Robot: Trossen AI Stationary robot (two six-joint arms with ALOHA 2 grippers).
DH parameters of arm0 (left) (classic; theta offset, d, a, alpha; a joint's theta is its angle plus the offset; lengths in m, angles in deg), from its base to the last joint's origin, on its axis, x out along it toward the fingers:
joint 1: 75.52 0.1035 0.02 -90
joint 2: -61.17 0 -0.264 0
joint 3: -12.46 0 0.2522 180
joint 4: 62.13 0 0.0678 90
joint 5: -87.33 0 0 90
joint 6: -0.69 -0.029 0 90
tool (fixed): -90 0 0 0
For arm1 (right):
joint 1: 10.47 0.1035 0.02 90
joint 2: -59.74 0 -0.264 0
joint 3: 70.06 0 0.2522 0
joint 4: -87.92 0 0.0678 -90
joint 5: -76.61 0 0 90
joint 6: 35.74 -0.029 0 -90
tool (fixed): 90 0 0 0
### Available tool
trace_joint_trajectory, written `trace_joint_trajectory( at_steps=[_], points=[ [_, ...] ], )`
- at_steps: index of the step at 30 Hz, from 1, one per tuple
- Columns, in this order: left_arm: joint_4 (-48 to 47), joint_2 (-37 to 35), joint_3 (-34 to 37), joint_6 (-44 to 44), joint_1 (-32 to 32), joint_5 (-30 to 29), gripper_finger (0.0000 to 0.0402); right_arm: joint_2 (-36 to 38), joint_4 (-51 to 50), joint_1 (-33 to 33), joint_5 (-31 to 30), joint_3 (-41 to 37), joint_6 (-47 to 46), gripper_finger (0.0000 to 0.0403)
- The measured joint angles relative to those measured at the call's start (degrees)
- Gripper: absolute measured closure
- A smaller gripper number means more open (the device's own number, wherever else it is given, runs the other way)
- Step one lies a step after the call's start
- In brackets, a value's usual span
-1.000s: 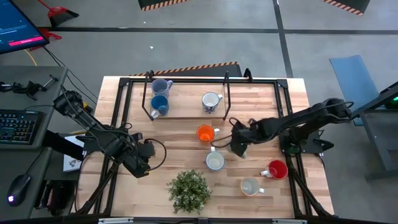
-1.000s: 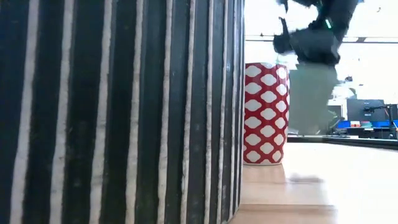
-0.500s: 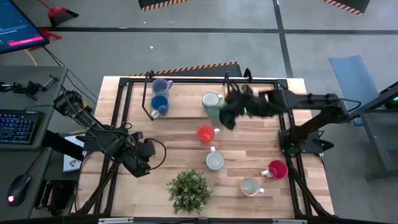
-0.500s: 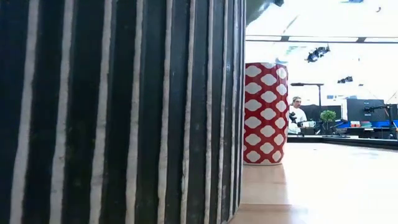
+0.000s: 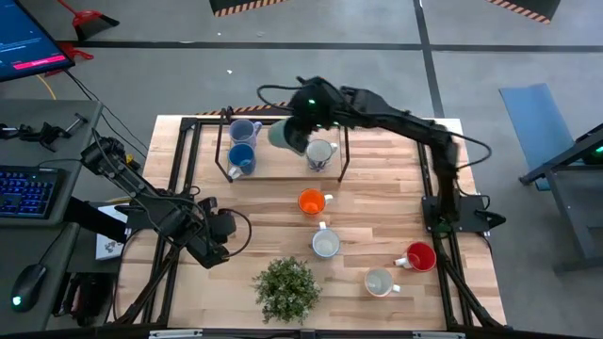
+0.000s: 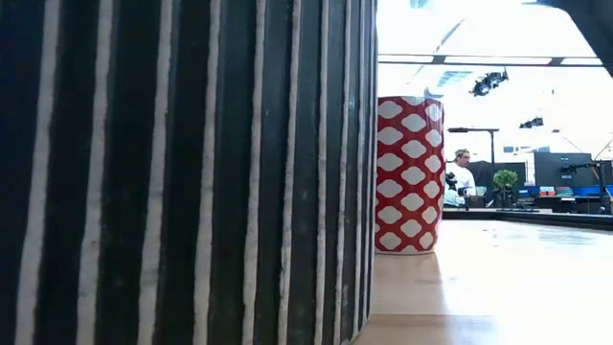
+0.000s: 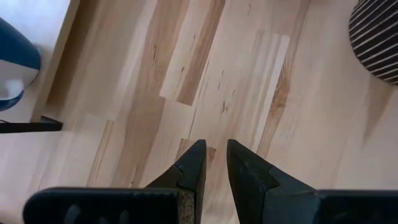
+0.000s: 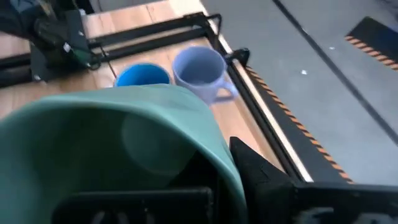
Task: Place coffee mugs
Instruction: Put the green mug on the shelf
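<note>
7 mugs point(image 5: 325, 245) stand on the table point(image 5: 396, 184) — the right hand point(image 5: 294, 134) grips 1 green mug point(image 5: 282, 136)

I'm working in what looks like a robotics lab or workshop. My wooden table point(image 5: 377, 188) stands on a bare grey concrete floor point(image 5: 283, 75) marked with orange-and-black hazard tape point(image 5: 250, 8). A keyboard point(image 5: 26, 191), mouse point(image 5: 28, 281) and monitor point(image 5: 28, 42) sit beside it. Across the room, a person point(image 6: 460, 177) sits among more benches and screens.
</note>
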State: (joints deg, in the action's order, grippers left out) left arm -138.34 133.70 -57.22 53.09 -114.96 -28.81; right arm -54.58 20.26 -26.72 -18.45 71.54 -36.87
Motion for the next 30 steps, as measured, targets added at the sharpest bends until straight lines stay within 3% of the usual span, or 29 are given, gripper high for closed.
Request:
trace_joint_trajectory(
  at_steps=[4,12,30],
  points=[
    [0.02,0.00,0.00,0.04,0.00,-0.02,0.0346,-8.14,-3.25,0.07,1.83,7.25,0.09,0.0403],
    [0.66,0.02,0.00,0.00,0.00,-0.04,0.0346,-12.02,-2.80,0.39,4.23,1.59,-1.41,0.0403],
    [2.73,-0.01,0.00,0.02,0.00,-0.19,0.0346,-17.95,-3.08,0.48,3.67,1.50,-0.96,0.0403]
  ],
)
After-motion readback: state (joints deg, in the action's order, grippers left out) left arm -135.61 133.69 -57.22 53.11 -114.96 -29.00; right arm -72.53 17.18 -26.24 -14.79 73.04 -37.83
